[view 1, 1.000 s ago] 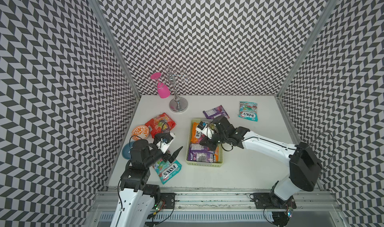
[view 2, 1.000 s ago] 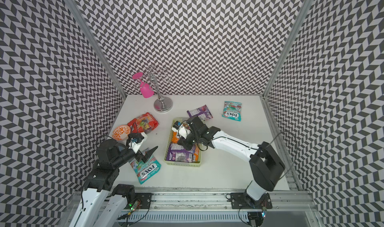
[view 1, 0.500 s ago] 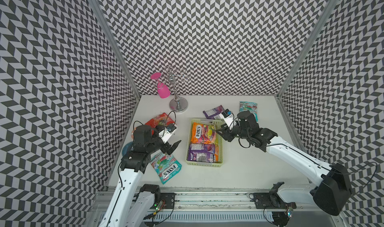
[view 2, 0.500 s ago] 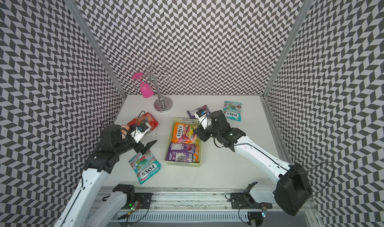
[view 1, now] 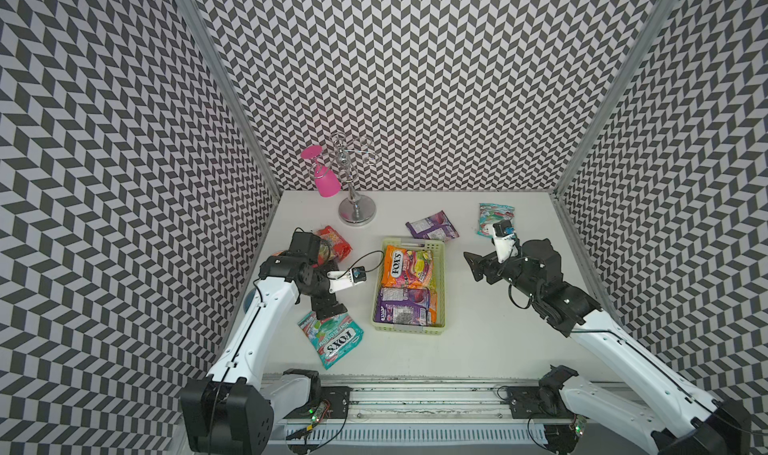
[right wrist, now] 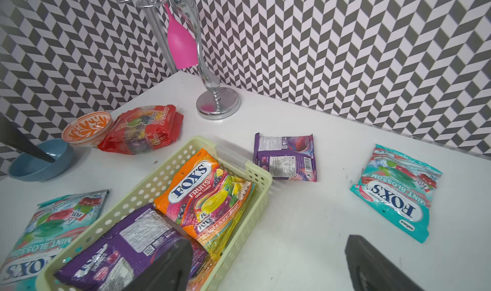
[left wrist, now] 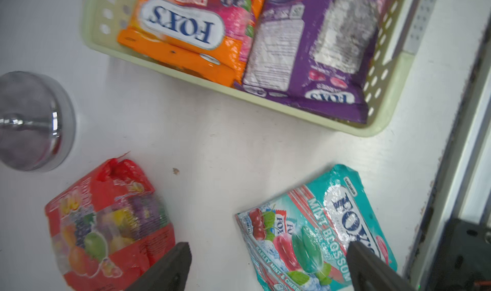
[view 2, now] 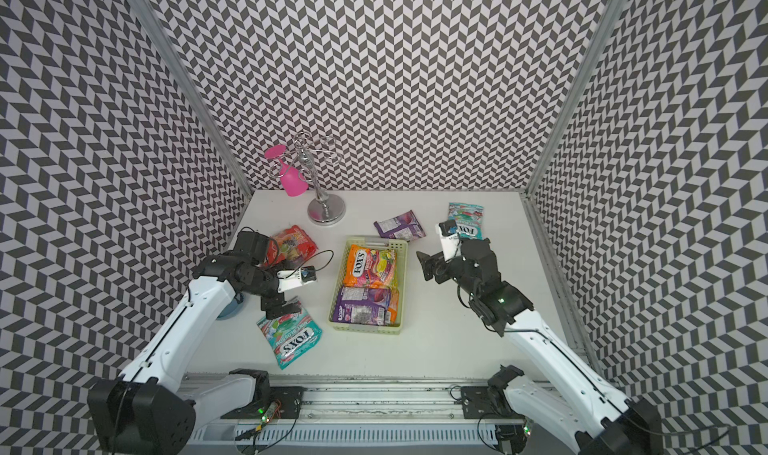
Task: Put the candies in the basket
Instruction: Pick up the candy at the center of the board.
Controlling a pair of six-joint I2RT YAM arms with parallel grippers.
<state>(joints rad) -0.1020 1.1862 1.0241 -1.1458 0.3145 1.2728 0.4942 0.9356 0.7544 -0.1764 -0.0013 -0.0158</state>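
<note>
More than six glossy plastic candy bags show. Several, an orange bag (view 1: 405,266) and a purple bag (view 1: 401,307) on top, lie in the pale green perforated plastic basket (view 1: 441,286), between both claws. The left claw (view 1: 328,309) is spread and empty, between the red bag (view 1: 332,245) and a teal bag (view 1: 336,340). The right claw (view 1: 476,266) is spread and empty; a second purple bag (view 1: 432,226) and a second teal bag (view 1: 492,216) lie beyond it.

basket (view 1: 409,328) mid-table | in it: at least 3 candies (view 1: 406,266) | left: 2 | behind: 2
</note>
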